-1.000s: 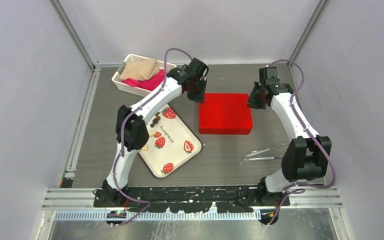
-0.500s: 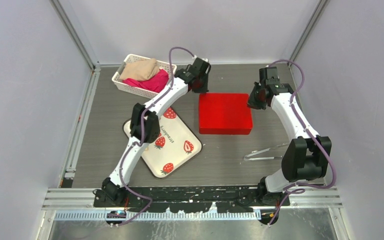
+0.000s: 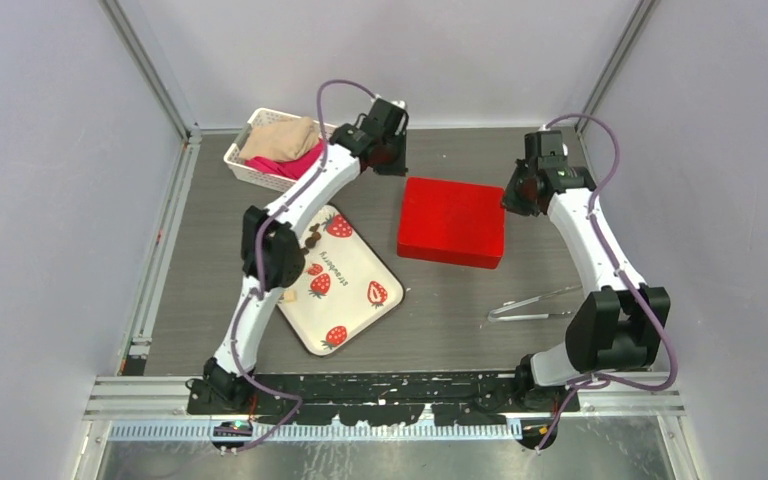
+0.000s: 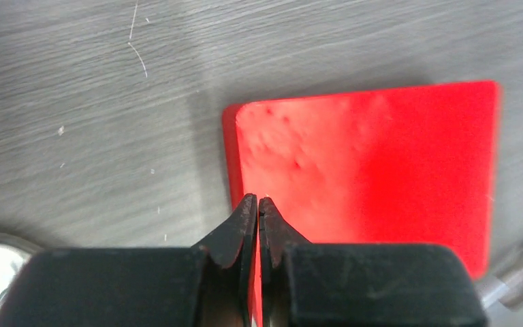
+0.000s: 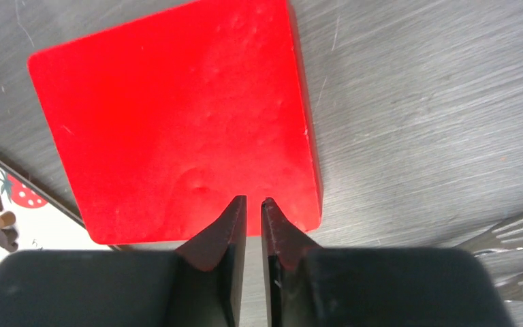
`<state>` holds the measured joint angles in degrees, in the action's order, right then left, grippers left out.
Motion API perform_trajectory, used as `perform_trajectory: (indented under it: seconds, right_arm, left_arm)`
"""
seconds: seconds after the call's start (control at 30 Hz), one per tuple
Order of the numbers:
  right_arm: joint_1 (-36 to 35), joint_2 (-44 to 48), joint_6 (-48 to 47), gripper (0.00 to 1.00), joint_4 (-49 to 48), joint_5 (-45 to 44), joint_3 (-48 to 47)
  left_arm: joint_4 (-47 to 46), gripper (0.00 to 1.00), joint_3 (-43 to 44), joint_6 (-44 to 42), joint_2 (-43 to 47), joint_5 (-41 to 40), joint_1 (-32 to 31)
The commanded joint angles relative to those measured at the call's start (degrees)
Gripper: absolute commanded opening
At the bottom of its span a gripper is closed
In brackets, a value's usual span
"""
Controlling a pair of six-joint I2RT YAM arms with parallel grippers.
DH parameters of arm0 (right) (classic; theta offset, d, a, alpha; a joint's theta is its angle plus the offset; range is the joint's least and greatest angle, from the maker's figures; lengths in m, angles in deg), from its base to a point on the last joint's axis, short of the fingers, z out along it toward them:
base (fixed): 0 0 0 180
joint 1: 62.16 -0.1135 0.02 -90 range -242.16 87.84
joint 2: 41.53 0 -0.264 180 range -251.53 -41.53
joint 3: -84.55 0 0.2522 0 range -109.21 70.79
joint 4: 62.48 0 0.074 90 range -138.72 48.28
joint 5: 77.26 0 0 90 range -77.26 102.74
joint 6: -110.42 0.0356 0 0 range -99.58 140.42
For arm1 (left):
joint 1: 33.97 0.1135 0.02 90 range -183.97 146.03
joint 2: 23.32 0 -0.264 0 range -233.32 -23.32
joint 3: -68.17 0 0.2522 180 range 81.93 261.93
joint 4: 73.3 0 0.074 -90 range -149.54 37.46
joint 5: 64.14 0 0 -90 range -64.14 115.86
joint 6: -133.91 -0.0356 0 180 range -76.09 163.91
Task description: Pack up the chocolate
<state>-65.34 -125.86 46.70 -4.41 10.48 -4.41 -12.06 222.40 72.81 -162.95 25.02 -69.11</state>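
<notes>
Overhead: tiny dark brown chocolate lumps (image 3: pixel 312 238) on the far part of a white strawberry-print tray (image 3: pixel 352 312), left of a flat red rectangular plastic box (image 3: pixel 450 222); metal tongs (image 3: pixel 528 305) nearer, to the right.

Left wrist: left gripper (image 4: pixel 258 204) pinched together, empty, above the box's edge.

Right wrist: right gripper (image 5: pixel 252 203) closed to a sliver, empty, over the box; chocolate at the tray's corner.
</notes>
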Motion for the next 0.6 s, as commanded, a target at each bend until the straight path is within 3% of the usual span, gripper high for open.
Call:
perform_trajectory:
  seconds: [0.0, 0.07, 0.17, 0.37, 0.47, 0.57]
  right_arm:
    - [0.3, 6.9, -0.9, 0.32, -1.9, -8.2, -4.8]
    - [0.3, 9.6, -2.1, 0.56, -2.7, -11.7, -5.2]
    - [0.3, 13.7, -3.2, 0.75, -4.0, -18.5, -5.4]
    - [0.3, 20.4, -5.9, 0.98, -8.7, -34.5, -3.4]
    - [0.3, 25.8, -6.5, 1.0, -16.1, -41.2, 2.9]
    - [0.3, 30.4, -4.5, 1.0, -23.6, -46.3, 9.5]
  left_arm:
    - [-1.6, 0.07, -4.6, -3.6, 19.3, -1.9, -0.2]
    - [-0.4, 0.11, -10.6, -4.8, 24.9, -4.9, -0.1]
    - [2.2, 0.17, -19.9, -5.6, 33.6, -12.6, 0.0]
    - [11.0, 0.23, -37.6, -6.8, 46.8, -27.0, 0.4]
    - [13.2, 0.24, -46.5, -5.7, 53.9, -28.8, 1.1]
    - [13.0, 0.28, -54.3, -2.5, 60.7, -25.2, 3.8]
